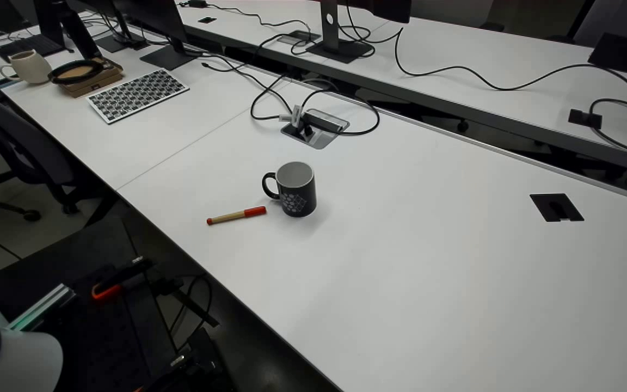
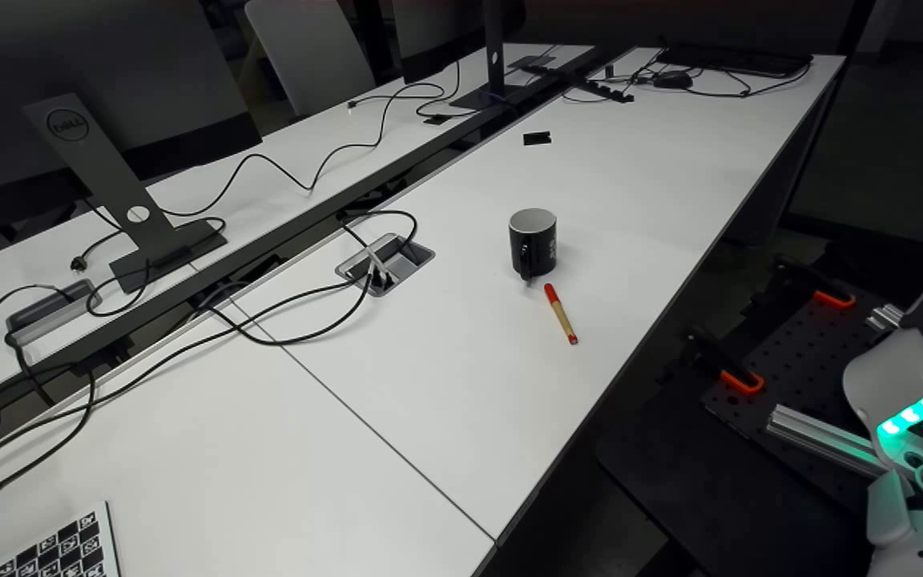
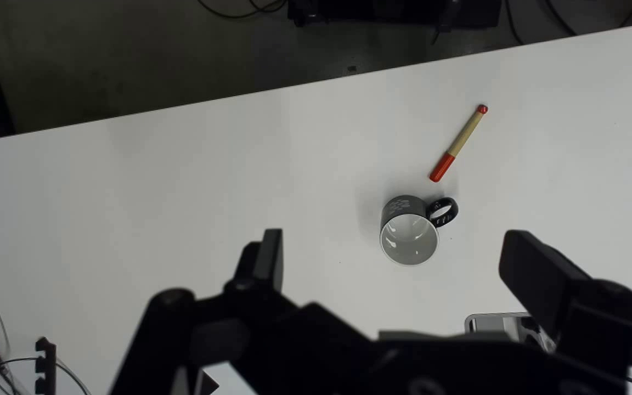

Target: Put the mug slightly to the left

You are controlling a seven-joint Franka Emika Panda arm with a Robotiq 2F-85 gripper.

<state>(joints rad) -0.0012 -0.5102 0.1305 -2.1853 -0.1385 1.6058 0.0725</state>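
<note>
The mug is dark grey-black with a side handle, a pale grey inside and a pale print. It stands upright on the white table in both exterior views. In the wrist view the mug is seen from above, with its handle to the right. My gripper is open and empty in the wrist view, its two fingers spread wide on either side of the mug in the picture. It appears above the mug and does not touch it. The gripper is out of view in both exterior views.
A red and tan marker lies beside the mug's handle side, also seen in the wrist view. A cable socket box with black cables is set in the table behind the mug. A keyboard lies farther off. The table edge runs along the robot's side.
</note>
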